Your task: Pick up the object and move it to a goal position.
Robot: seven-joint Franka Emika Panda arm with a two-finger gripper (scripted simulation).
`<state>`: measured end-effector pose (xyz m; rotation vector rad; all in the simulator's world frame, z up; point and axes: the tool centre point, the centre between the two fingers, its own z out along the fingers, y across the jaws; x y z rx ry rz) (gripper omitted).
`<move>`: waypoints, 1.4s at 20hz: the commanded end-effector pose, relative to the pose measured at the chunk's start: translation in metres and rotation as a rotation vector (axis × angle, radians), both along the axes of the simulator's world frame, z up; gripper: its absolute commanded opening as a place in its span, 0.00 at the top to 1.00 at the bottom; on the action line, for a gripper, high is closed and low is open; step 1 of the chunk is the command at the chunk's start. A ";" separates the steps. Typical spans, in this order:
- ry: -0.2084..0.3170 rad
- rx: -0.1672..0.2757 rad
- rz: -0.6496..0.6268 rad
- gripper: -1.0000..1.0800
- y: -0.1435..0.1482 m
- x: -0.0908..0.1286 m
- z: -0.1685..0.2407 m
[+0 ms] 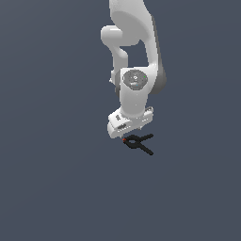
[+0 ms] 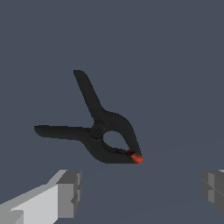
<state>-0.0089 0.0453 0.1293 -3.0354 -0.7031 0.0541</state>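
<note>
The black clamp (image 2: 103, 131) lies flat on the tabletop (image 1: 52, 179) just ahead of my fingers (image 2: 140, 192), which are spread wide and empty, so descending here I could miss it or nudge it away.

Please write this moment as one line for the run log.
phase: approach | gripper: open, empty, above clamp | clamp: on floor, not between fingers, red tip toward gripper | lifted: no

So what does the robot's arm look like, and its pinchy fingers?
The arm is smooth, glossy white with rounded, chunky joints and a grey round cap on one. The gripper has a white body and blocky grey fingertips. No cables show.
</note>
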 end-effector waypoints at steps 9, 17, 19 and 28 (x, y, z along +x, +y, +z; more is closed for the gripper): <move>-0.015 -0.004 0.347 0.04 0.016 -0.001 -0.023; -0.026 -0.003 0.611 0.04 0.029 -0.003 -0.040; -0.030 -0.002 0.675 0.04 0.033 -0.003 -0.044; -0.040 0.002 0.879 0.04 0.045 -0.005 -0.056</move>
